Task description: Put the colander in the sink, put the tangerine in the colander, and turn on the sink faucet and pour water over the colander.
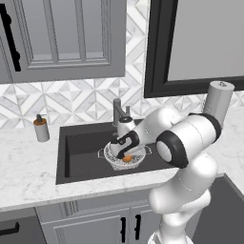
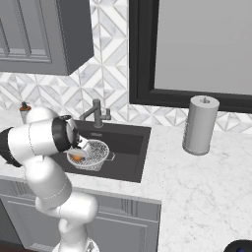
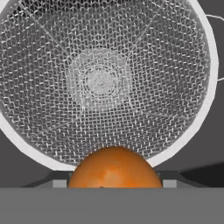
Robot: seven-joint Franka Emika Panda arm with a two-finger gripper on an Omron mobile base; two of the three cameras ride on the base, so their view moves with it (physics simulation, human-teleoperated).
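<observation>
The silvery perforated colander point(image 1: 139, 157) point(image 2: 98, 149) sits in the black sink point(image 1: 81, 147) point(image 2: 132, 145), right of its middle, below the dark grey sink faucet point(image 1: 118, 112) point(image 2: 97, 114). My gripper point(image 1: 125, 155) hangs low over the colander's near rim, shut on the orange tangerine point(image 1: 127, 158) point(image 2: 77, 158). In the hand view the tangerine point(image 3: 114, 168) sits between the two fingertips point(image 3: 60, 183), with the colander point(image 3: 100, 83) bowl directly beneath and nothing in it. No water is visible at the spout.
A soap dispenser point(image 1: 41, 128) with a brown top stands on the marble left of the sink. A grey paper towel roll point(image 2: 200, 125) stands on the counter to the right. Wall cabinets and a dark window frame are above.
</observation>
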